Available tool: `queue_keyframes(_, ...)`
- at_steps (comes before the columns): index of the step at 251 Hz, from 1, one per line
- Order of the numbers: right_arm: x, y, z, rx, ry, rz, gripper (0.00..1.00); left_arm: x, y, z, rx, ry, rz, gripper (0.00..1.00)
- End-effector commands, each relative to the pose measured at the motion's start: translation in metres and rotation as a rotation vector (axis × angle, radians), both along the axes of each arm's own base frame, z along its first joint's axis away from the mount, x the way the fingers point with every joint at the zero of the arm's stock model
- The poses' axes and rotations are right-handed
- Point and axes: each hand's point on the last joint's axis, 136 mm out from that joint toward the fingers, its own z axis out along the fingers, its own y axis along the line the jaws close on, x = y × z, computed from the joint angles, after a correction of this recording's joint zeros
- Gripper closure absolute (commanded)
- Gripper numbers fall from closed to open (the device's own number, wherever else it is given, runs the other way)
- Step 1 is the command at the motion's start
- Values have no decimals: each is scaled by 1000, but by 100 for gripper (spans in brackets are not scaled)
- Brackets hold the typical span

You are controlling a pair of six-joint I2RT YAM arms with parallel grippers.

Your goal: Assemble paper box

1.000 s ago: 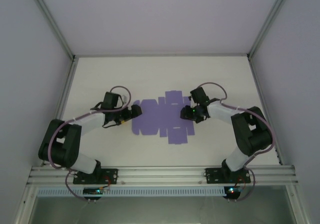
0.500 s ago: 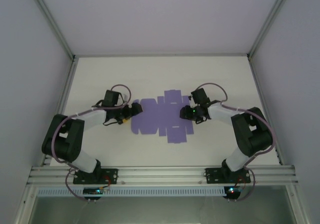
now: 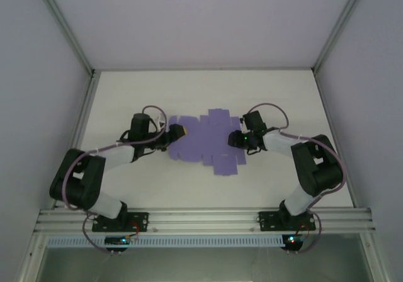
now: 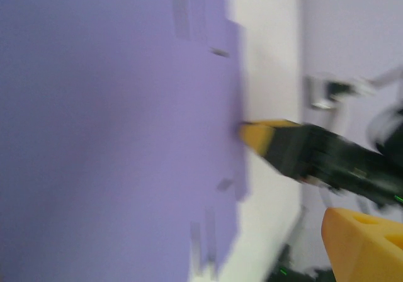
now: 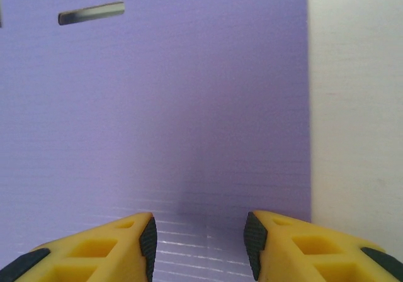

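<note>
The paper box is a flat lilac die-cut blank (image 3: 211, 145) with tabs and slots, lying mid-table. My left gripper (image 3: 177, 131) is at the blank's left end. In the blurred left wrist view the purple sheet (image 4: 113, 131) stands close in front of the camera, and one yellow finger (image 4: 362, 244) shows far to the right, so the jaws are wide apart. My right gripper (image 3: 237, 141) rests over the blank's right part. Its fingers (image 5: 141, 244) are apart over the purple card (image 5: 189, 106), with nothing between them. One right fingertip (image 4: 259, 136) touches the sheet's edge.
White tabletop (image 3: 283, 99) surrounds the blank, bounded by white walls and an aluminium frame rail (image 3: 201, 219) at the near edge. The card's right edge meets bare table (image 5: 352, 106) in the right wrist view.
My left gripper has swung right onto the blank's left end, its jaws narrowing slightly. The blank has shifted a little and its left part looks lifted. The right gripper barely moved.
</note>
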Motion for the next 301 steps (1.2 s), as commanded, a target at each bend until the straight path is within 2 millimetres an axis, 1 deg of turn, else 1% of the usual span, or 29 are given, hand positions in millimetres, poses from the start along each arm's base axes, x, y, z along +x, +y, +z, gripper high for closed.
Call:
queue_keyframes(1,-62,-1,-50,-19,254,48,53,-23,-23,70,-175,-166,-157,8)
queue_keyframes(16,-62,0,-51,-18,254,47,53,-27,-23,77,-175,-183,-158,9)
queue_keyframes(28,-62,0,-50,-15,252,47,53,-28,-24,75,-158,-188,-158,9)
queue_keyframes(67,-60,3,-50,2,247,51,53,-28,-35,39,-32,-108,-166,11)
queue_keyframes(83,-61,2,-51,0,249,51,53,-28,-42,30,-4,-87,-187,12)
queue_keyframes(97,-61,2,-51,-1,249,51,53,-25,-49,26,21,-79,-201,14)
queue_keyframes(114,-63,0,-52,-8,252,46,53,-23,-53,18,90,-66,-208,16)
queue_keyframes(130,-64,-2,-54,-11,260,41,52,-20,-50,11,178,-57,-200,19)
queue_keyframes(156,-65,-3,-55,-11,256,40,52,-17,-38,5,281,-60,-166,23)
queue_keyframes(173,-66,-4,-56,-9,258,35,52,-16,-34,6,299,-71,-155,25)
queue_keyframes(202,-65,-4,-56,-10,258,35,52,-17,-31,9,304,-70,-137,37)
queue_keyframes(235,-63,-5,-50,-12,246,35,50,-17,-19,12,366,-74,-98,39)
queue_keyframes(245,-62,-5,-48,-10,241,36,49,-17,-14,14,383,-81,-82,42)
queue_keyframes(254,-62,-7,-46,-15,236,35,49,-18,-10,17,385,-94,-68,44)
queue_keyframes(262,-61,-7,-44,-16,230,38,48,-18,-9,20,374,-101,-54,45)
queue_keyframes(301,-60,-7,-36,-10,204,43,46,-26,-12,46,255,-148,-59,47)
